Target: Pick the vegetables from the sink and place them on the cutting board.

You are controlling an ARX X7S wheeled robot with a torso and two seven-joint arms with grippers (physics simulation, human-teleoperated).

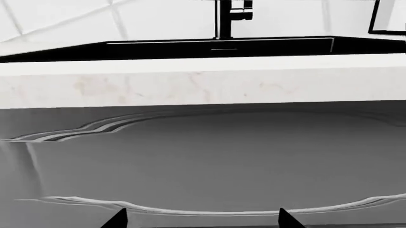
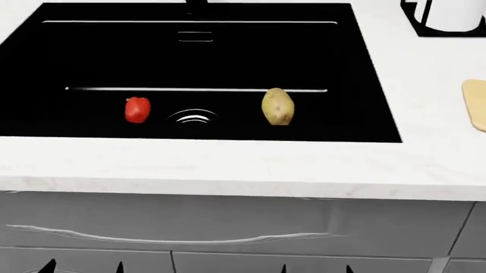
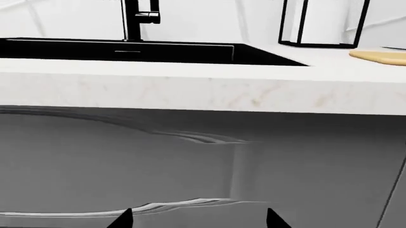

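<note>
In the head view a red bell pepper [image 2: 136, 109] lies on the floor of the black sink [image 2: 365, 68], left of the round drain [image 2: 194, 118]. The yellowish potato [image 2: 278, 106] lies right of the drain. One edge of the tan cutting board [image 2: 477, 102] shows on the counter at the far right, and also in the right wrist view [image 3: 381, 56]. My left gripper [image 2: 83, 267] and right gripper [image 2: 315, 269] are low in front of the cabinet, below the counter. Both are open and empty [image 1: 201, 219] [image 3: 198, 218].
A white marble counter [image 2: 227, 168] surrounds the sink, with its front edge above grey cabinet drawers [image 2: 174, 222] that have curved handles. A black faucet [image 1: 228, 19] stands behind the sink. A black-framed white holder [image 2: 444, 17] stands at the back right.
</note>
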